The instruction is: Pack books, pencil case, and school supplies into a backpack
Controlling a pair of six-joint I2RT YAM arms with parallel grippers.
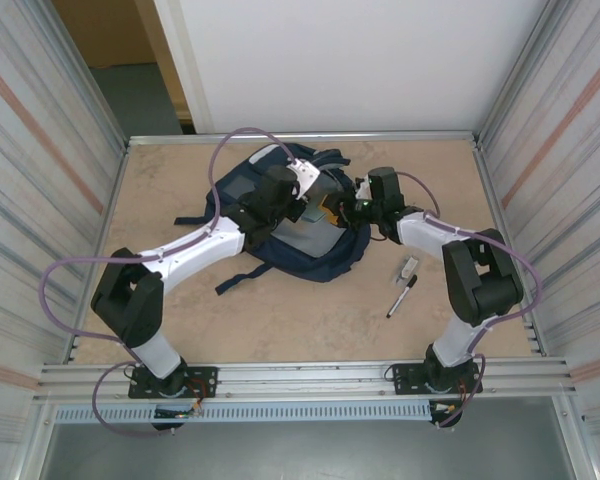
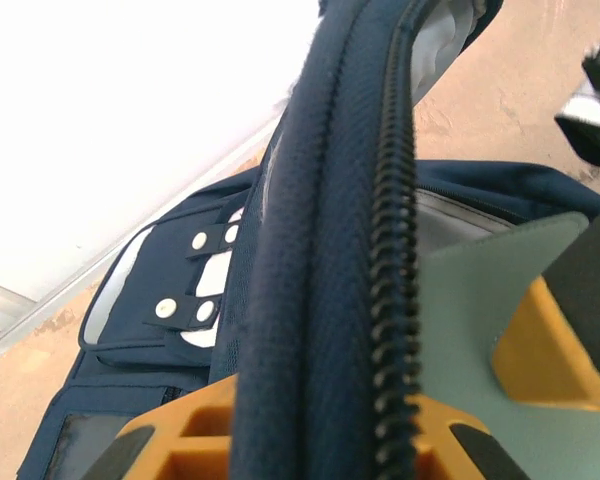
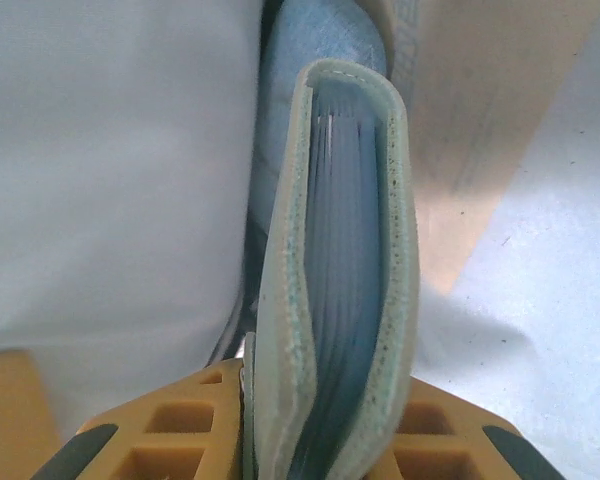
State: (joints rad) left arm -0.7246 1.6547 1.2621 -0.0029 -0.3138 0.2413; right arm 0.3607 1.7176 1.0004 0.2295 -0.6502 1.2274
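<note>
The left gripper (image 2: 310, 440) pinches the zip edge of the backpack (image 1: 320, 250) toward the back edge of the table (image 1: 280, 320), the right gripper (image 3: 325, 440) pinches the little booklet (image 3: 340, 250) at its mouth, and the marker (image 1: 402, 296) and packet (image 1: 409, 267) lie unpacked by the right edge.

Table and enclosure

A pale tan, marbled tabletop (image 1: 280, 320) is enclosed by ribbed metal walls, one at the left (image 1: 40, 150) and one at the right (image 1: 570, 140), and is backed by a white panel (image 1: 360, 60). Aluminium rails (image 1: 300, 378) are laid along the near edge, with a slotted strip (image 1: 300, 411) just below them. A doorway (image 1: 130, 90) with a grey floor is seen at the upper left.
</note>
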